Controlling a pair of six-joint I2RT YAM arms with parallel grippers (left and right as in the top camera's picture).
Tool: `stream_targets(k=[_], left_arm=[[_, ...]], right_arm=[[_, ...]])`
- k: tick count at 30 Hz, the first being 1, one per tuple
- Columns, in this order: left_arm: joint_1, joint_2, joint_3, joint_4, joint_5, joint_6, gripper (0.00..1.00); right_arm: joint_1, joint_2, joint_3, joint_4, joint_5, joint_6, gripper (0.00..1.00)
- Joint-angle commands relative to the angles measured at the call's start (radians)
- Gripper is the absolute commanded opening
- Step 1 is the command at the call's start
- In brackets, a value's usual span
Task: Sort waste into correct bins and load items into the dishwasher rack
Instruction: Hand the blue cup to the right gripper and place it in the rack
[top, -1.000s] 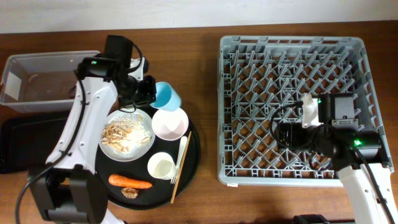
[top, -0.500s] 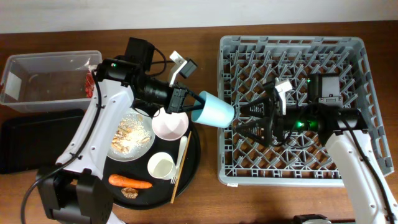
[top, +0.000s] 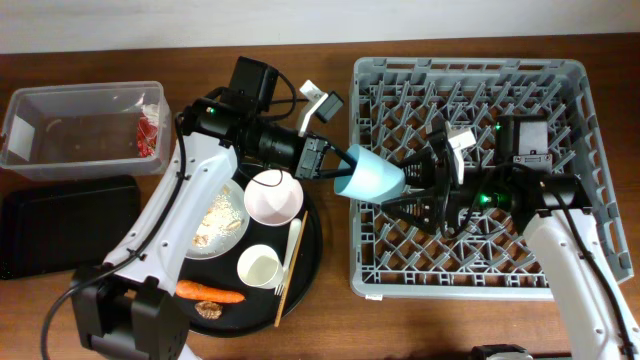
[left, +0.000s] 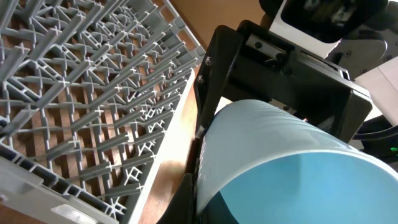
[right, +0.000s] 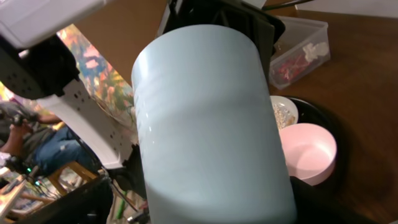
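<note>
My left gripper (top: 335, 165) is shut on the rim of the light blue cup (top: 368, 180) and holds it on its side in the air over the left edge of the grey dishwasher rack (top: 560, 80). My right gripper (top: 412, 187) is open, with a finger on each side of the cup's base. The cup fills the left wrist view (left: 280, 155) and the right wrist view (right: 211, 124). The red-and-white wrapper (top: 150, 130) lies in the clear tub (top: 60, 100). The white plate (top: 215, 215) with scraps, the pink bowl (top: 274, 197) and the white cup (top: 259, 267) stay on the round tray.
The round black tray (top: 310, 260) also holds the white fork (top: 293, 245), chopsticks (top: 283, 290), the carrot (top: 210, 293) and the brown morsel (top: 208, 310). The shallow black tray (top: 50, 215) lies at the left, in front of the tub.
My left gripper has carried the blue cup to the right, from beside the plate to the rack's left edge. My right gripper has swung left to meet it.
</note>
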Motion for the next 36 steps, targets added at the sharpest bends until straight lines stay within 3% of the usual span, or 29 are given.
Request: stream_targets(k=[1, 18, 19, 20, 26, 34, 36], left_arm=[[-0.007, -0.013, 0.003, 0.01, 0.026, -0.035, 0.0], [-0.026, -0.013, 0.003, 0.014, -0.032, -0.092, 0.02], [-0.026, -0.013, 0.003, 0.014, -0.038, -0.093, 0.09], [-0.026, -0.013, 0.003, 0.014, -0.066, -0.095, 0.27], [-0.023, -0.013, 0.003, 0.013, -0.151, -0.096, 0.31], [0.126, -0.014, 0.003, -0.014, -0.266, -0.099, 0.31], [0.179, -0.014, 0.003, -0.066, -0.389, -0.099, 0.32]], right_arm=[[0.005, -0.001, 0.012, 0.005, -0.031, -0.011, 0.8], [0.005, -0.001, 0.012, 0.066, -0.032, -0.011, 0.66], [0.005, -0.001, 0.012, 0.077, -0.032, -0.011, 0.65], [0.005, -0.001, 0.012, 0.086, -0.032, -0.011, 0.64], [0.005, -0.001, 0.012, 0.107, -0.019, -0.006, 0.51], [0.003, -0.001, 0.012, 0.098, 0.331, 0.182, 0.47], [-0.011, -0.003, 0.013, 0.069, 0.482, 0.269, 0.47]])
